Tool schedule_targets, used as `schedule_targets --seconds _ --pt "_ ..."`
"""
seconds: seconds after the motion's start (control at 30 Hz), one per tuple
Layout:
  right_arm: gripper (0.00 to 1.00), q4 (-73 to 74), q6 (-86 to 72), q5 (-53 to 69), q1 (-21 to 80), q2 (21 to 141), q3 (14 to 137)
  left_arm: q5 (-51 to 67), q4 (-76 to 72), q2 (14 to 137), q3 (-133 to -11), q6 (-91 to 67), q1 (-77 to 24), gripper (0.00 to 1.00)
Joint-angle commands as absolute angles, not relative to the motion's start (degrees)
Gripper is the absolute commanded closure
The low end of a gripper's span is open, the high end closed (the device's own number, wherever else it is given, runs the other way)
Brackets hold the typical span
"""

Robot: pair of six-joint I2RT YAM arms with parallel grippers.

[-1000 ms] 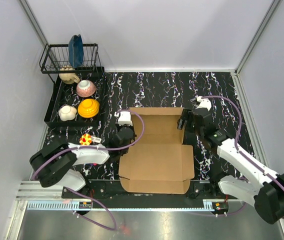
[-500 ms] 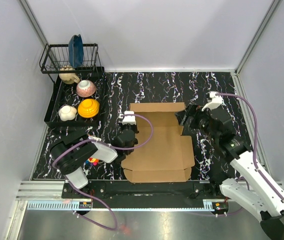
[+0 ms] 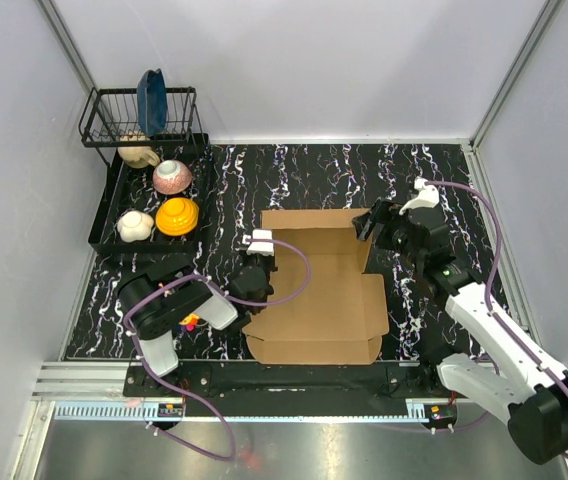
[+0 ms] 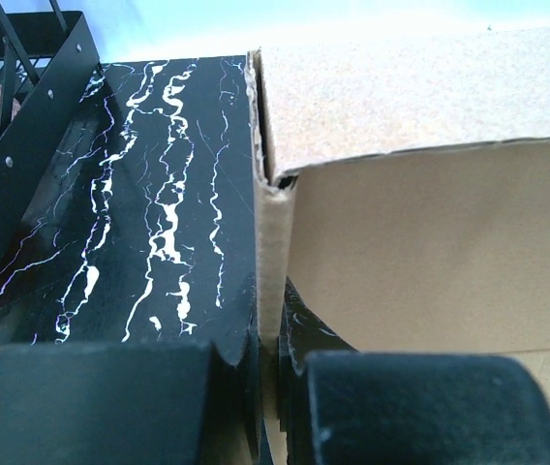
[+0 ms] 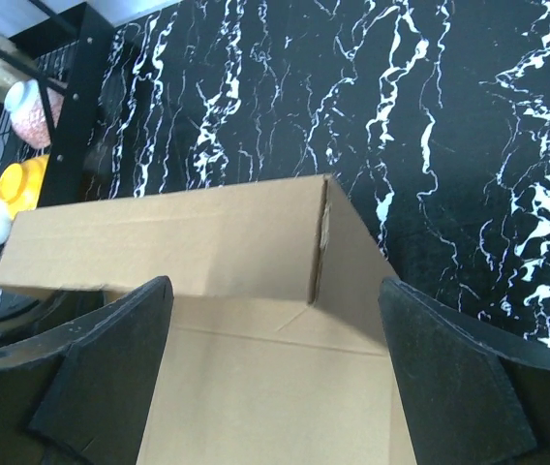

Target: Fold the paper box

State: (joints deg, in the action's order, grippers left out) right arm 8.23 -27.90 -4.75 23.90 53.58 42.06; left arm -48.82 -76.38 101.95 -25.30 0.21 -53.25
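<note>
Left tool (image 4: pixel 270 387): jaws closed on a thin upright flap at the left edge of the paper box (image 3: pixel 319 300). Right tool (image 5: pixel 275 300): jaws spread wide, astride the box's far right corner, with no grip on it. Box: open, brown inside upward, in the middle of the black, white-veined bench (image 3: pixel 294 175); rear wall upright, front panel flat toward the arm bases. Left of the box, well apart: black tray (image 3: pixel 101 225) holding an orange bowl (image 3: pixel 177 215), a pink-patterned bowl (image 3: pixel 172 176) and a white bowl (image 3: pixel 135 225).
</note>
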Motion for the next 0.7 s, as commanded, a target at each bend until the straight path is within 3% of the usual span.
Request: schedule_targets --seconds 0.0,0.1,0.2,0.3,0.47,0.57,0.67 --pt "0.08 0.4 -28.3 -6.1 21.9 56.8 40.4 -46.4 -95.1 103.6 -24.2 1.2 -53.9 1.0" --pt "0.11 -2.5 -27.9 -3.6 21.2 60.7 41.2 -46.7 -95.3 103.7 -23.8 1.1 -53.9 0.99" --pt "0.21 -4.7 -28.0 -2.1 21.2 62.4 39.8 -47.1 -95.3 103.1 -23.3 1.3 -53.8 0.94" --pt "0.29 -7.2 -28.7 -1.8 21.2 62.4 37.2 -47.3 -95.2 101.7 -22.7 2.4 -53.9 0.8" --pt "0.33 -8.2 -28.6 -2.5 21.2 61.4 34.5 -47.7 -92.0 95.9 -20.7 3.0 -54.2 0.51" --pt "0.33 -8.2 -28.2 -3.3 21.2 60.5 33.5 -47.9 -81.9 89.2 -20.7 1.9 -55.1 0.42" --pt "0.32 -8.2 -28.2 -3.9 21.2 60.1 33.0 -48.0 -66.9 80.4 -21.8 0.2 -56.3 0.4"
